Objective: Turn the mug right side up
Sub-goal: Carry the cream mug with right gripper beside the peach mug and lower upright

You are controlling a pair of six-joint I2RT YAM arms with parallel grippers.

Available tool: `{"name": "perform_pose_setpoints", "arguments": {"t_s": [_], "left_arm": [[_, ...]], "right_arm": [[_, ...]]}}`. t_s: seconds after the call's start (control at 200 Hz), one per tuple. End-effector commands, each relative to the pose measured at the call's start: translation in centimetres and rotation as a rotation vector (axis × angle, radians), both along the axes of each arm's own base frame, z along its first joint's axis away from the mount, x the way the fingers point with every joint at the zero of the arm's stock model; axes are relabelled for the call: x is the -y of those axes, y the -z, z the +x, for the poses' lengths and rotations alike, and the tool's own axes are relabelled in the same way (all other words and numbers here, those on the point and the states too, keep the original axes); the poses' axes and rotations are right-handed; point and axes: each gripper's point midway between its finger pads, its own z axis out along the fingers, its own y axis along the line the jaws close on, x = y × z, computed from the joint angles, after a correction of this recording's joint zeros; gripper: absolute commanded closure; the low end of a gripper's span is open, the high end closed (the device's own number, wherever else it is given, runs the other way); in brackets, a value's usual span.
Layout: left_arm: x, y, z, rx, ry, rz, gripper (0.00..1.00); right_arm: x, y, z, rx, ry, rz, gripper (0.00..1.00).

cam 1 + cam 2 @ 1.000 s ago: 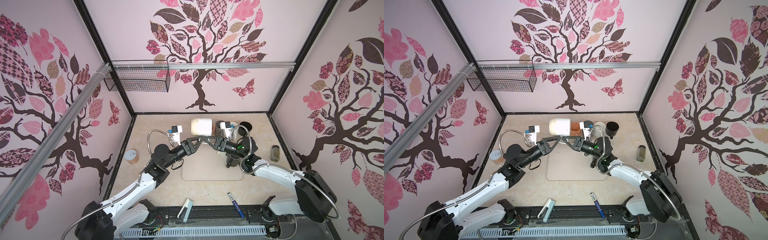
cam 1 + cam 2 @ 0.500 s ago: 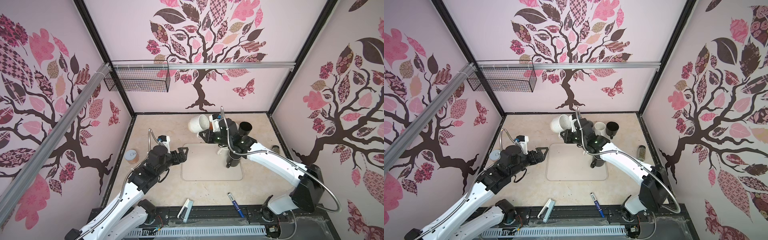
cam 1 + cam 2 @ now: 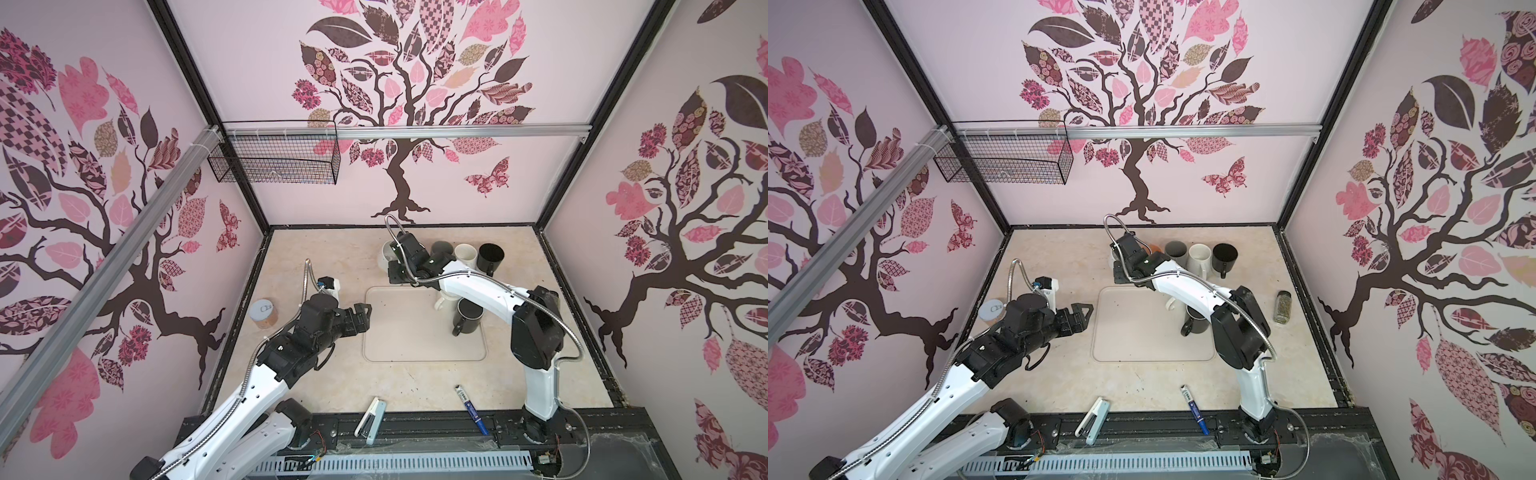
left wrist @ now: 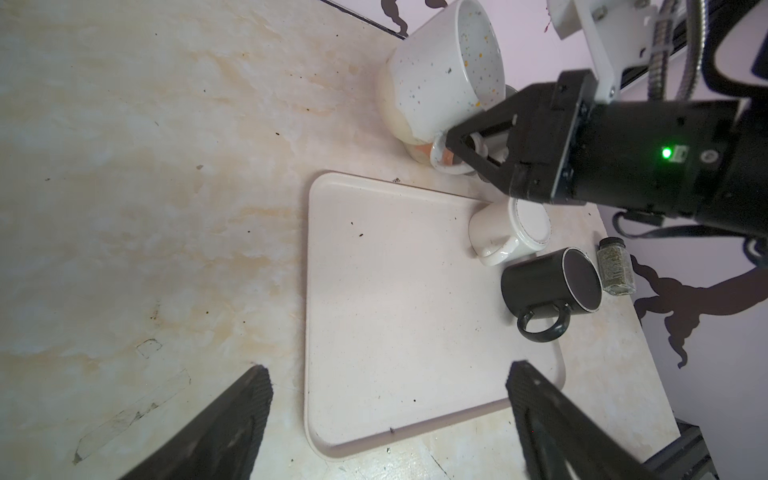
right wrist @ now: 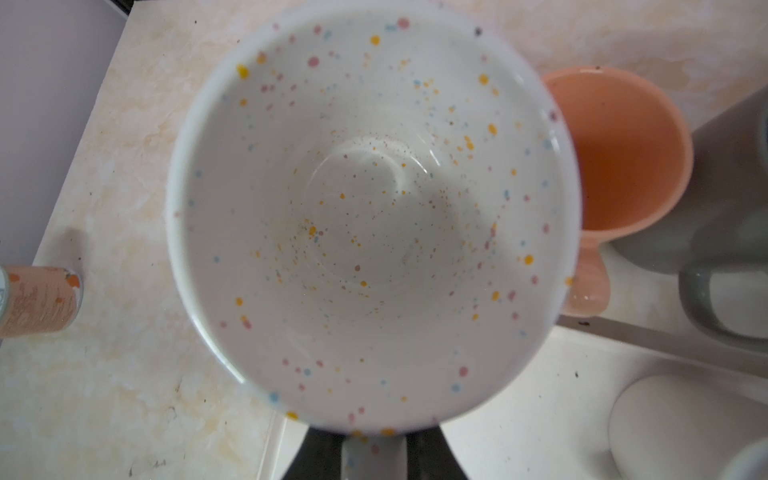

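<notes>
As right pincer (image 4: 461, 145) grips one speckled mug (image 4: 432, 83), two mugs (image 4: 509, 232) (image 4: 544, 286) on tray (image 4: 395, 332)

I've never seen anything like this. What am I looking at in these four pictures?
Two robot arms, each ending in a two-fingered gripper. Two pictures look down from overhead, almost identical; the other two come from cameras on the wrists. The right gripper is shut on the handle of a speckled mug, whose inside fills its wrist view. The left gripper hangs open and empty by a tray. On the tray a white mug and a black mug stand upside down. Behind, a row of mugs stands upright.
</notes>
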Motion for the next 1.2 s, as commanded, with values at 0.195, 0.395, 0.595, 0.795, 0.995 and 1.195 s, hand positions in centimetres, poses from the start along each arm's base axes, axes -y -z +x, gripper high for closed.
{"name": "perform_pose_setpoints", "arguments": {"t_s": [0.195, 0.395, 0.595, 0.795, 0.995, 1.195], "left_arm": [[0.8, 0.7, -0.2, 0.004, 0.061, 0.018, 0.09], [1.0, 0.6, -0.5, 0.011, 0.074, 0.017, 0.09], [1.1, 0.5, -0.5, 0.017, 0.079, 0.012, 0.09], [1.3, 0.6, -0.6, 0.013, 0.091, 0.008, 0.09], [1.4, 0.8, -0.3, 0.014, 0.091, 0.007, 0.09], [1.7, 1.0, -0.2, 0.010, 0.097, 0.000, 0.09]], "right_arm": [[-1.3, -1.2, 4.4, 0.086, 0.051, -0.077, 1.00], [-1.3, 0.5, 4.9, 0.046, 0.048, -0.105, 1.00], [-1.0, 2.4, 5.1, 0.019, 0.054, -0.124, 1.00], [0.2, 3.9, 5.7, -0.018, 0.062, -0.095, 1.00], [1.0, 4.9, 6.2, -0.032, 0.073, -0.114, 1.00], [1.5, 5.4, 6.3, -0.029, 0.087, -0.140, 1.00]]}}
